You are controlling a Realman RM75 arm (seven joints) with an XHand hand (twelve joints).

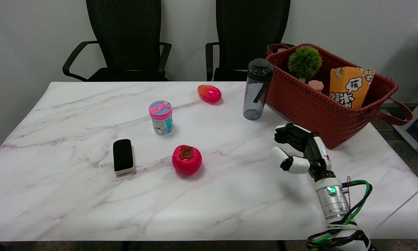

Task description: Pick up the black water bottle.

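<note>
The tall smoky-black translucent water bottle (257,89) stood upright on the white marble bench (73,195), just beside the woven red basket (320,108), while the right hand (299,150), fingers released and empty, risked toppling it or snagging the basket on approach.

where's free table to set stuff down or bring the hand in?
Widest bare patch: the table's near strip, in front of the eraser and red fruit. Far left corner is bare too. Open lane from the right hand up to the bottle. Crowded: the bottle stands close beside the basket.
</note>
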